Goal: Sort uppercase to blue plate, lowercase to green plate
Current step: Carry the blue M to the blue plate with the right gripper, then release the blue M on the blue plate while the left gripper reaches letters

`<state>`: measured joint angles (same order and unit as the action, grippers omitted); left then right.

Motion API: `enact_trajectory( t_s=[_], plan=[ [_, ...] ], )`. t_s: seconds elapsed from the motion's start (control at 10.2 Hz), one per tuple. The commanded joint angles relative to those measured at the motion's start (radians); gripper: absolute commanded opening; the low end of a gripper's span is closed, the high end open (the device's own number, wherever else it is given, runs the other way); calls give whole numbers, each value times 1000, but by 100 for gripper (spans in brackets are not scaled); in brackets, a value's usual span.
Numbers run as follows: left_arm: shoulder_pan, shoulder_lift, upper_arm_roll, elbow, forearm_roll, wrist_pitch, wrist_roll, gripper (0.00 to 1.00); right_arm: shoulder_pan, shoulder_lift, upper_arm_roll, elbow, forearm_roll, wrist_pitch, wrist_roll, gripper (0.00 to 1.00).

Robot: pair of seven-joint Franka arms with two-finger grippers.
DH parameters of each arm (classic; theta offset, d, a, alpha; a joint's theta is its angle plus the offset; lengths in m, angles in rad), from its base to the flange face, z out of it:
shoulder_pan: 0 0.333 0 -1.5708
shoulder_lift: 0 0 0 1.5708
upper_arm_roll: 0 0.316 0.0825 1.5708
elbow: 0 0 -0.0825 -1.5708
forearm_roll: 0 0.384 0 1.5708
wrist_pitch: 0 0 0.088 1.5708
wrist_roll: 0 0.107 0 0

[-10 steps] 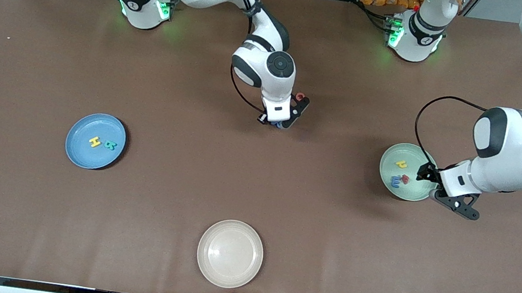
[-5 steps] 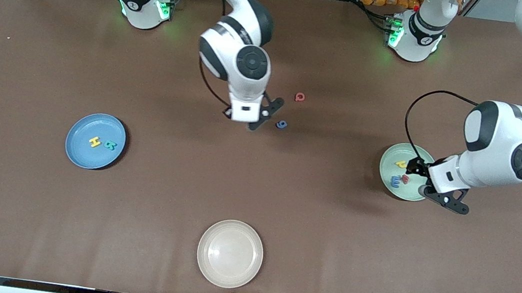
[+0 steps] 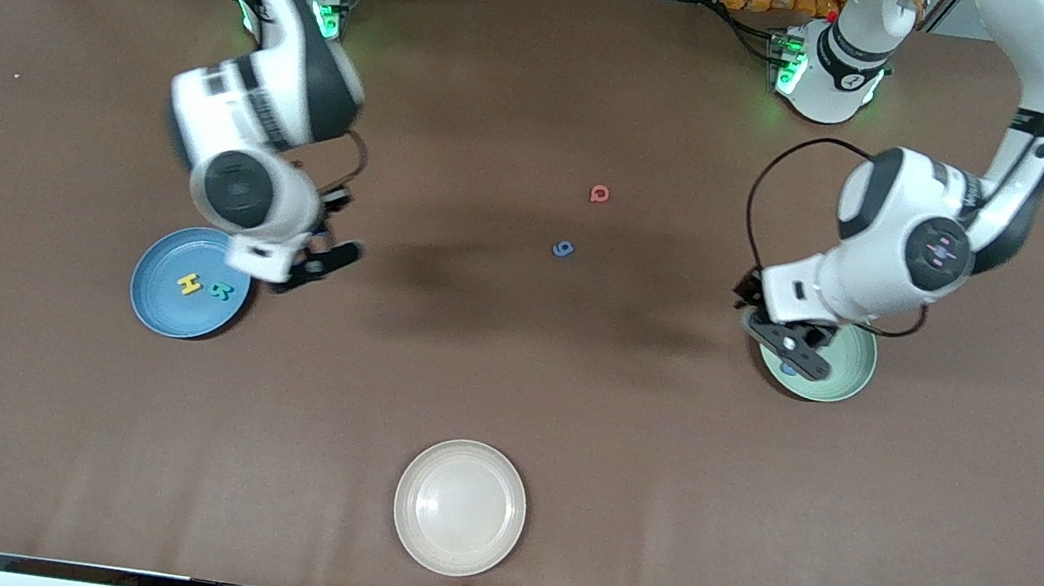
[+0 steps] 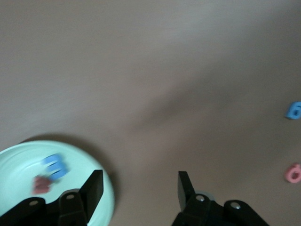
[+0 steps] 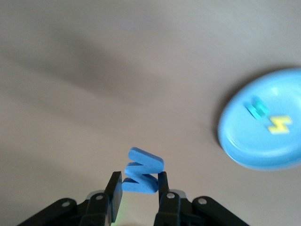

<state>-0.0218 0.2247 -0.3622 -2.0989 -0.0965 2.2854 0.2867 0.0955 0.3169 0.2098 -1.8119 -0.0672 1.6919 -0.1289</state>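
Right pincer (image 3: 317,258) is clamped on the small flat blue foam M (image 5: 142,177), pinched on edge between both fingers, hanging just beside the rim of the round sky-blue plate (image 3: 152,305) at the right arm's end of the brown surface (image 3: 508,402). That plate already holds 2 uppercase: yellow H (image 3: 190,284) and teal R (image 3: 222,291). Judging by the pose, the M goes in next; it needs to be over the plate's floor, not the rim, before release.

Left pincer (image 3: 783,340) hangs over the edge of the pale mint-green plate (image 3: 849,371), fingers apart, nothing between them. Wrist view shows a blue letter (image 4: 55,166) and a red one (image 4: 42,184) lying in that plate.

2 letters are loose mid-surface: red round Q (image 3: 601,193), and blue 9-shaped g (image 3: 564,249) nearer the camera. Likely the g is the left arm's next pick.

A cream plate (image 3: 460,507) sits nearest the camera, unused.
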Motion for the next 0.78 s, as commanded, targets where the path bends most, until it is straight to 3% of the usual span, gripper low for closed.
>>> enact_trajectory(
  t_s=[0.0,0.1,0.29,0.59,0.68],
  plan=[
    [-36,-62,-102,-125,23,122,-137,72,-65,-32,-79,-89,3,37,-20,0],
    [-64,-61,-148,-148,23,172,-220,72,-77,-24,-143,-113,4,82,-52,0],
    [-134,-50,-176,-162,61,221,-382,72,-102,-16,-210,-179,6,203,-130,0],
    [-231,25,-175,-161,177,295,-579,72,-108,7,-227,-221,6,328,-161,1],
    [-243,57,-173,-161,220,327,-619,72,-109,19,-231,-219,4,345,-161,10]
  ],
)
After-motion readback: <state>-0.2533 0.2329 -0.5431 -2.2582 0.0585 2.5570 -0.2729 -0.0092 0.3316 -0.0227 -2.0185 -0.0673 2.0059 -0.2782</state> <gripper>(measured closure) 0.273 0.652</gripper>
